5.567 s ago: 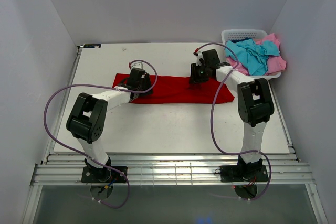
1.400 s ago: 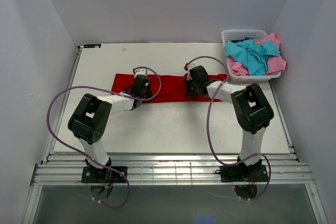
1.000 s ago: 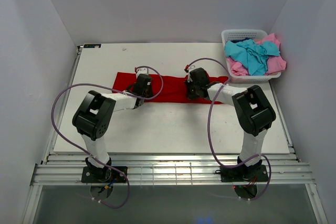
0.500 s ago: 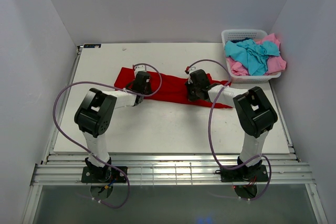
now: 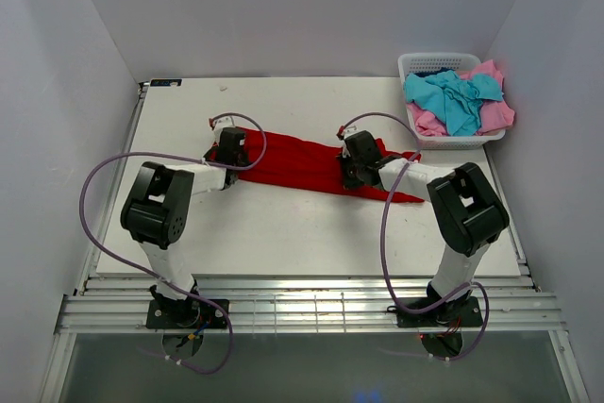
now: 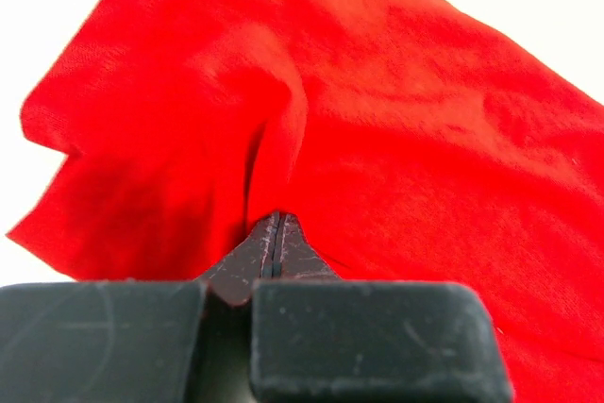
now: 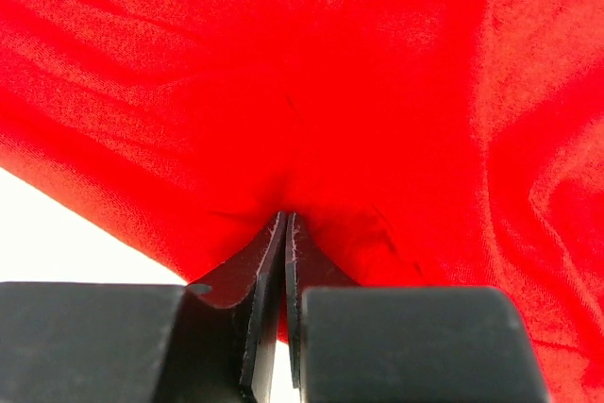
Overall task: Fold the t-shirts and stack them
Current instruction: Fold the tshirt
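At the 9 o'clock end of the red t-shirt (image 5: 293, 162), which is lying bunched across the table (image 5: 283, 224), the left gripper (image 6: 276, 224) is pinching a ridge of cloth with its jaws fully closed. Toward 3 o'clock the right gripper (image 7: 285, 219) is clamping another fold equally tight, while the turquoise t-shirt (image 5: 453, 96) and pink t-shirt (image 5: 495, 115) are sitting in the basket (image 5: 444, 59) at 2 o'clock. Both pinches are looking shallow, so I am judging that tugging apart risks slipping a layer free or twisting the shirt.

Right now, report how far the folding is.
Done: the red t-shirt is gathered into a long band on the table. In hand: left claw and right claw shut on it. Left: turquoise t-shirt and pink t-shirt lie crumpled in the basket; nothing stacked.
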Controlling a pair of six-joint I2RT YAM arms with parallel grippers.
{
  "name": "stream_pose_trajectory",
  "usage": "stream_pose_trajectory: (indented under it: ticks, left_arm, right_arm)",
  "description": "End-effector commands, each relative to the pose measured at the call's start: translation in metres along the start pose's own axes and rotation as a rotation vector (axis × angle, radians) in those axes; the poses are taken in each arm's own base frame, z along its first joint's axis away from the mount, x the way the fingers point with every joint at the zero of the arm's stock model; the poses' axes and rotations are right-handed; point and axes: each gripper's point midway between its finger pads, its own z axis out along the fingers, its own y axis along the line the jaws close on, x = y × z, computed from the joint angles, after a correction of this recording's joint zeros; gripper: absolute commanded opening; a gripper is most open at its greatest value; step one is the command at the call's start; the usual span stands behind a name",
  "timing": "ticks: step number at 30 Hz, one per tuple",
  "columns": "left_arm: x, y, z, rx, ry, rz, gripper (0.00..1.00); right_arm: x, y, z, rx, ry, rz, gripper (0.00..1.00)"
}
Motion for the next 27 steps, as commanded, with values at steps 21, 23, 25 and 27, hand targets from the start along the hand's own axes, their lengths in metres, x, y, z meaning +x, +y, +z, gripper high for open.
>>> stream_pose_trajectory:
  ticks: [21,23,25,27]
  left_arm:
    - [-0.086,0.044,-0.107,-0.018,-0.283,-0.181,0.00]
    - [-0.104,0.029,-0.124,0.059,-0.336,-0.183,0.09]
    - [-0.124,0.012,-0.137,0.148,-0.378,-0.168,0.20]
    - [-0.120,0.004,-0.127,0.165,-0.349,-0.139,0.31]
  right_arm:
    - [-0.027,-0.014,-0.048,0.080,-0.098,-0.022,0.22]
    - [-0.051,-0.019,-0.068,0.118,-0.175,-0.017,0.26]
    - [-0.072,-0.026,-0.093,0.163,-0.256,-0.010,0.28]
    - [-0.078,-0.032,-0.110,0.196,-0.278,-0.002,0.31]
